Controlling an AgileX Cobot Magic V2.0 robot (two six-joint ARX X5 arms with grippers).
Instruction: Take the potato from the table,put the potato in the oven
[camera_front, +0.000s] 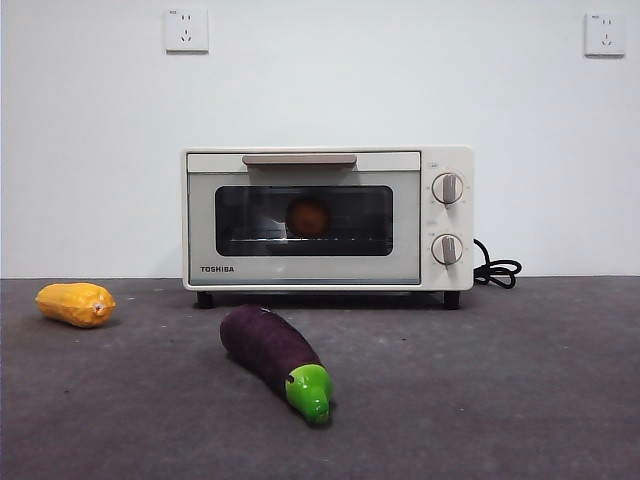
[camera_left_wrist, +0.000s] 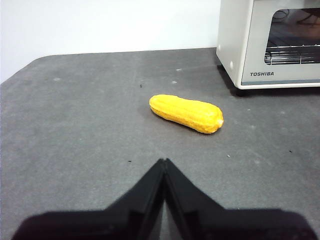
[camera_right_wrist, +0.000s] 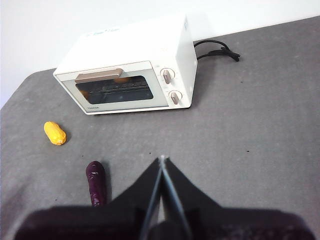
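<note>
Lying far left of the oven (camera_front: 328, 220) on the table (camera_front: 520, 400): a ribbed yellow vegetable (camera_front: 76, 304), untouched. Resting in front of the oven, slightly left of its middle: an eggplant (camera_front: 275, 358), green tip pointing toward the front camera. Sitting inside the oven, behind the dark glass, on the rack near the middle: the potato (camera_front: 309, 216), round and orange-brown. Door looking closed, beige handle (camera_front: 299, 159) up at the top edge. Standing at the oven's right side: two knobs (camera_front: 447, 188), with the black cord (camera_front: 497, 270) trailing out beyond them.

Hovering left of the oven, over the table near the yellow vegetable: the left gripper (camera_left_wrist: 164, 162), fingers clenched together and grasping nothing. Hanging well back from the oven's front, high above the table, with the eggplant off to one side: the right gripper (camera_right_wrist: 162, 161), fingers likewise pressed together, empty. Neither arm showing in the front view.

Judging by the layout: placing step apparently finished, potato already in the oven and no longer on the table, both arms parked clear. Next move likely calling for nothing beyond holding clear of the oven; perhaps confirming the door is fully seated, though no gap is visible.
</note>
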